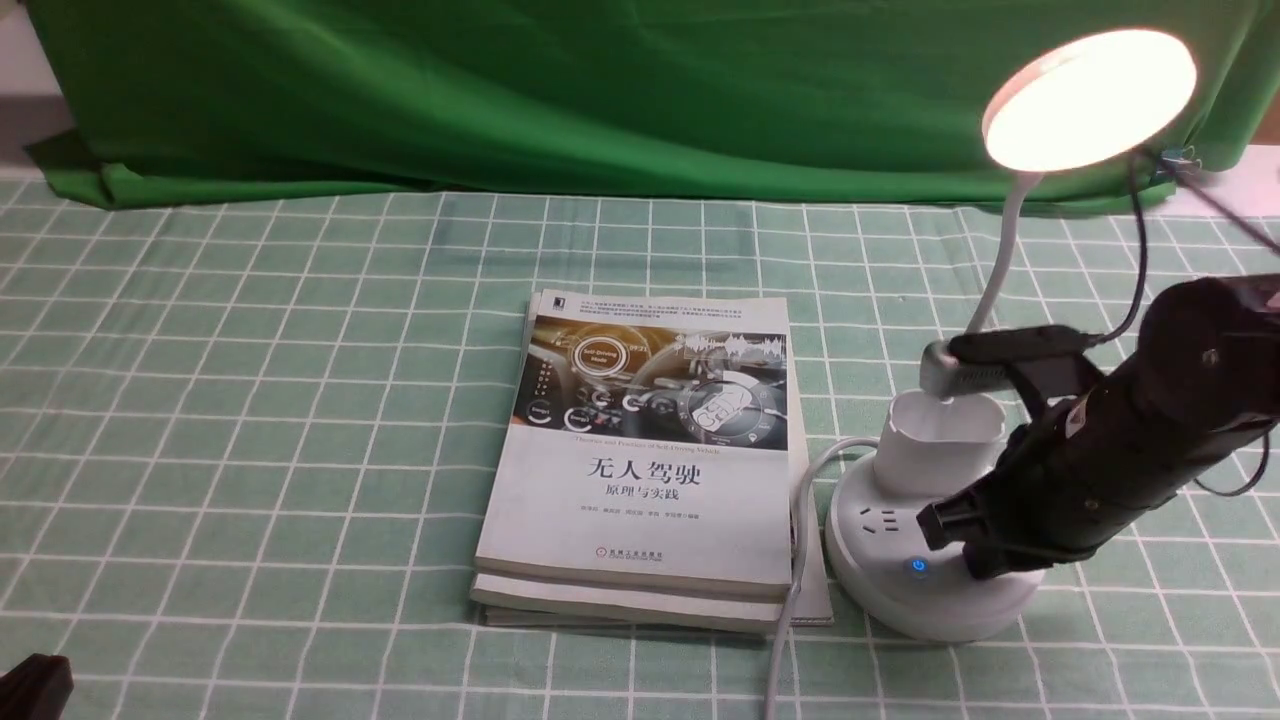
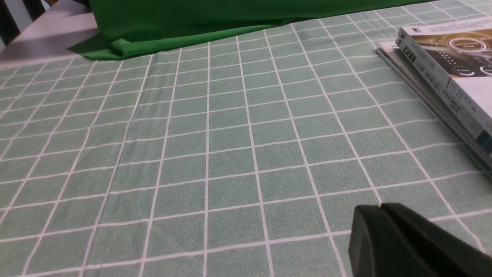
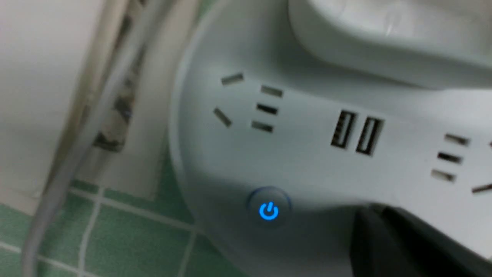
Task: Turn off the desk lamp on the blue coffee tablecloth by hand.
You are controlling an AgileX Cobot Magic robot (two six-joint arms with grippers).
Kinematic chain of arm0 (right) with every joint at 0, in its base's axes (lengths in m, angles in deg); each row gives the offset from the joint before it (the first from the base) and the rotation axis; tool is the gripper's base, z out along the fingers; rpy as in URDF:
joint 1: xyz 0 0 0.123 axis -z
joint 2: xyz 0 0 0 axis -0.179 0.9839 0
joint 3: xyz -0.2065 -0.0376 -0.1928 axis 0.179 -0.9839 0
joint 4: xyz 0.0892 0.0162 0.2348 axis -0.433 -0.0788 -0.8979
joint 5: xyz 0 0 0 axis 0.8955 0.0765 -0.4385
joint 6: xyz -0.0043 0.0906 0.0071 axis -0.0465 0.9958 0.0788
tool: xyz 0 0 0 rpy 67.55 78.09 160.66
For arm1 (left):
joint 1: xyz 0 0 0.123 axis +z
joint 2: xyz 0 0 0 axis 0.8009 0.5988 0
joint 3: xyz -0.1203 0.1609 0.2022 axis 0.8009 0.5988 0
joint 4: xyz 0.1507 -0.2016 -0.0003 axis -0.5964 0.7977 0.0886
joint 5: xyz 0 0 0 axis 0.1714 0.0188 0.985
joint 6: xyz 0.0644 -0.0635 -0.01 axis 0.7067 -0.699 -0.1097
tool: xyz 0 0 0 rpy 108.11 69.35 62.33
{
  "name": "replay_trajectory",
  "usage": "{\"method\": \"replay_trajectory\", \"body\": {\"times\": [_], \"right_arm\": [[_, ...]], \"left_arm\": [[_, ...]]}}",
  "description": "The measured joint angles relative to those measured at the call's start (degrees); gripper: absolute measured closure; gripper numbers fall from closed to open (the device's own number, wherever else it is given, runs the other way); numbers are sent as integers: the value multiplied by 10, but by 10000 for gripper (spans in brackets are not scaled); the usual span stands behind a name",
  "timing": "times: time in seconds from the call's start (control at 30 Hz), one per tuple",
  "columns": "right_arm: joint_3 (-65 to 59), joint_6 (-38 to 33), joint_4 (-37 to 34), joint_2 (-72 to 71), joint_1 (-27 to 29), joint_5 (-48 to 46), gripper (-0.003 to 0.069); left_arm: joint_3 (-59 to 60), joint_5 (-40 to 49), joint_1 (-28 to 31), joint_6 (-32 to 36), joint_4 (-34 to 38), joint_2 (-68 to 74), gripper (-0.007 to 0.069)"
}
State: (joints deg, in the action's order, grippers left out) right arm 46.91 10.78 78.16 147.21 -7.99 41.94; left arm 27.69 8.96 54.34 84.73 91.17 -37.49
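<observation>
The desk lamp stands at the right on the blue coffee tablecloth (image 1: 250, 400), a pale green cloth with a white grid. Its disc head (image 1: 1090, 98) glows. On the round white base (image 1: 930, 590) a blue power button (image 1: 918, 567) is lit. The hand, my right arm, slants down from the right. Its right gripper (image 1: 965, 560) is shut with nothing in it, and its tip is down on the front of the base just right of that button. The right wrist view shows the base (image 3: 307, 154), the lit button (image 3: 269, 211) and the right gripper (image 3: 371, 211) beside it. My left gripper (image 2: 380, 207) is shut and holds nothing, well above bare cloth.
Two stacked books (image 1: 645, 450) lie left of the lamp base, with the lamp's grey cord (image 1: 790, 620) running between them toward the front edge. A white cup holder (image 1: 940, 440) sits on the base. A dark green backdrop (image 1: 500, 90) hangs behind. The left gripper (image 1: 35, 685) shows at the bottom-left corner.
</observation>
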Motion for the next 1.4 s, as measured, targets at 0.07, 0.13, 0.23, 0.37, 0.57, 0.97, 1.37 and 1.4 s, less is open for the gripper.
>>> {"method": "replay_trajectory", "body": {"times": [0.07, 0.13, 0.23, 0.37, 0.57, 0.97, 1.37, 1.4], "right_arm": [[3, -2, 0, 3, 0, -1, 620], [3, -2, 0, 3, 0, -2, 620], [2, -2, 0, -10, 0, -3, 620], [-7, -4, 0, -64, 0, -11, 620], [-63, 5, 0, -191, 0, -22, 620], [-218, 73, -1, -475, 0, -12, 604], [-239, 72, 26, -605, 4, 39, 614], [-250, 69, 29, -618, 10, 61, 622]], "left_arm": [[0, 0, 0, 0, 0, 0, 624], [0, 0, 0, 0, 0, 0, 624], [0, 0, 0, 0, 0, 0, 624], [0, 0, 0, 0, 0, 0, 624], [0, 0, 0, 0, 0, 0, 624], [0, 0, 0, 0, 0, 0, 624], [0, 0, 0, 0, 0, 0, 624], [0, 0, 0, 0, 0, 0, 624]]}}
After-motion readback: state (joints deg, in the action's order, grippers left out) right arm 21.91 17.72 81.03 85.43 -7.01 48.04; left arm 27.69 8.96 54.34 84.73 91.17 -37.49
